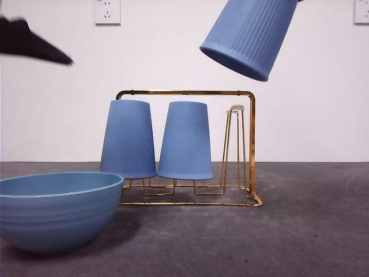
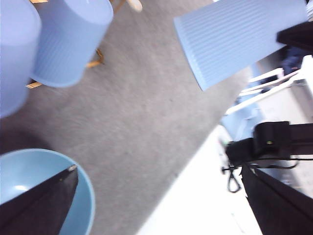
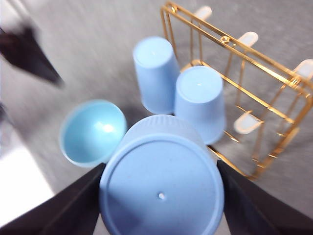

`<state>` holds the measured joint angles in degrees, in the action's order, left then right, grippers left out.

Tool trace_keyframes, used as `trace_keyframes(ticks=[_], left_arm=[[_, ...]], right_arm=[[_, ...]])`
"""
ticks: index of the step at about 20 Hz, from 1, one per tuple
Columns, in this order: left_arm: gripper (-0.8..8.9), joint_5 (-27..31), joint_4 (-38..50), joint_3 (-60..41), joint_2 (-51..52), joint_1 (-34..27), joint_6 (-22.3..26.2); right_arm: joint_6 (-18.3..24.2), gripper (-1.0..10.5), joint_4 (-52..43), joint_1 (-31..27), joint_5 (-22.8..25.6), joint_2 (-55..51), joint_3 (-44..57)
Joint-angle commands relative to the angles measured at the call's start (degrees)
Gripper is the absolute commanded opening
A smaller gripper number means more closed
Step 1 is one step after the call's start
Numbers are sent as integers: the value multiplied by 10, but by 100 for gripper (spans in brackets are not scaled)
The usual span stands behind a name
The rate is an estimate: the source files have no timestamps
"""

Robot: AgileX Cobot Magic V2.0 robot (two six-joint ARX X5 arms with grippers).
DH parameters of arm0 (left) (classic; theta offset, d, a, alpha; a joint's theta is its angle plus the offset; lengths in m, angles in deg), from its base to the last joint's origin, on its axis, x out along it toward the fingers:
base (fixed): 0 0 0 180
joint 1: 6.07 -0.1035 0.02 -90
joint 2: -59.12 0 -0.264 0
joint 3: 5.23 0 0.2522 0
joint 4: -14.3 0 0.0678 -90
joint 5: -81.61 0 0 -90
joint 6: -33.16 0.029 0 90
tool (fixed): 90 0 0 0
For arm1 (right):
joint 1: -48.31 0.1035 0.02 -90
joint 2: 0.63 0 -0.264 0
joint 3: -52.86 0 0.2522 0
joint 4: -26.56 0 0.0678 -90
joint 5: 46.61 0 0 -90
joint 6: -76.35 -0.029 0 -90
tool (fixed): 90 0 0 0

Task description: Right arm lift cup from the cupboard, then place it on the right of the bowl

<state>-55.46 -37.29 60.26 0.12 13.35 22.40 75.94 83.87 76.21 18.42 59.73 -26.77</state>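
Observation:
My right gripper (image 3: 161, 196) is shut on a blue ribbed cup (image 3: 161, 181), one jaw on each side of it. In the front view the cup (image 1: 251, 34) hangs tilted, mouth down and to the left, high above the right end of the gold wire cupboard (image 1: 242, 93). Two more cups (image 1: 128, 138) (image 1: 185, 140) stand upside down on the cupboard's pegs. The wide blue bowl (image 1: 55, 210) sits at the front left of the table. My left gripper (image 2: 156, 196) is open and empty above the bowl (image 2: 85, 200); its dark tip (image 1: 34, 43) shows at the top left.
An empty white-tipped peg (image 1: 236, 108) stands at the cupboard's right end. The grey table (image 1: 300, 231) lies bare to the right of the bowl and in front of the cupboard. Wall sockets (image 1: 107, 11) are on the white wall behind.

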Motion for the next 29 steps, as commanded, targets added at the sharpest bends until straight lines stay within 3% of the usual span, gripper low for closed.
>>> trace_keyframes(ticks=[1, 8, 12, 15, 19, 24, 27, 29], left_arm=[[521, -49, 66, -25, -18, 4, -56], [481, -105, 171, -53, -77, 11, -139], [459, -113, 187, -53, -132, 23, -157], [459, -128, 236, -53, -164, 28, -210], [459, -160, 323, -53, -180, 36, -279], [455, -160, 331, -53, -183, 39, -290], [349, -160, 330, -53, -183, 39, -294], [215, -159, 327, -53, -183, 39, -297]], right_arm=[[-77, 212, -89, -13, -45, -46, 82], [-237, 212, -371, -26, -145, -103, 306], [-348, 212, -563, -25, -147, -102, 399], [-404, 212, -664, -20, -137, -95, 439], [-419, 212, -710, 12, -110, -52, 448], [-433, 212, -785, 60, -79, 28, 448], [-447, 212, -826, 70, -77, 71, 448], [-458, 212, -858, 72, -78, 90, 448]])
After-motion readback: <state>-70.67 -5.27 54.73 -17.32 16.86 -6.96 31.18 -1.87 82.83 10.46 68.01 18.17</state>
